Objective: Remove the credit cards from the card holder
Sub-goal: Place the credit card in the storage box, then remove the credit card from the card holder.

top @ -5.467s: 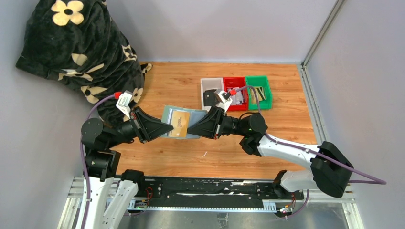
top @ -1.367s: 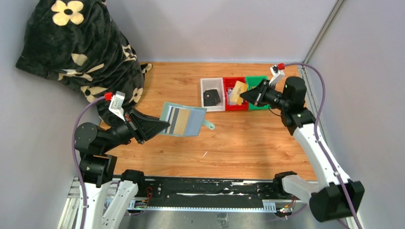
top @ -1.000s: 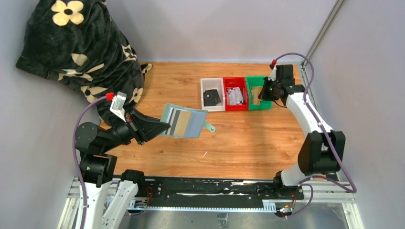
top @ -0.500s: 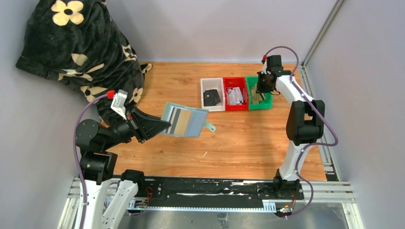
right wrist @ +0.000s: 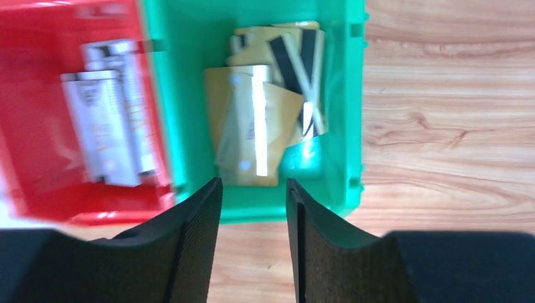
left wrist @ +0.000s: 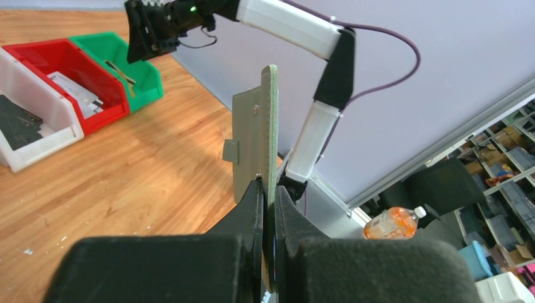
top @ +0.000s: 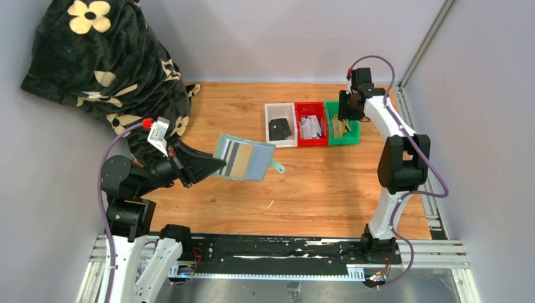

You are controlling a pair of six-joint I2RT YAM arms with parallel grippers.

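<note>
My left gripper [top: 217,165] is shut on the left edge of the sage-green card holder [top: 257,163] and holds it open above the table. A tan-gold card [top: 238,163] and a dark-striped card [top: 228,156] show in its pockets. In the left wrist view the card holder [left wrist: 252,142] stands edge-on between my fingertips [left wrist: 268,188]. My right gripper [top: 344,118] is open and empty above the green bin [top: 355,130]. In the right wrist view tan-gold credit cards [right wrist: 252,132] and a striped card [right wrist: 295,63] lie in the green bin [right wrist: 344,189], beyond my gripper [right wrist: 252,189].
A red bin [top: 304,143] with pale cards and a white bin [top: 270,126] holding black cards [top: 279,129] stand left of the green bin. A black flowered blanket [top: 107,63] fills the back left corner. Walls close the back and right.
My right gripper carried a tan-gold card from the card holder to the green bin, let it go and now stands open above it. The left gripper has barely moved.
</note>
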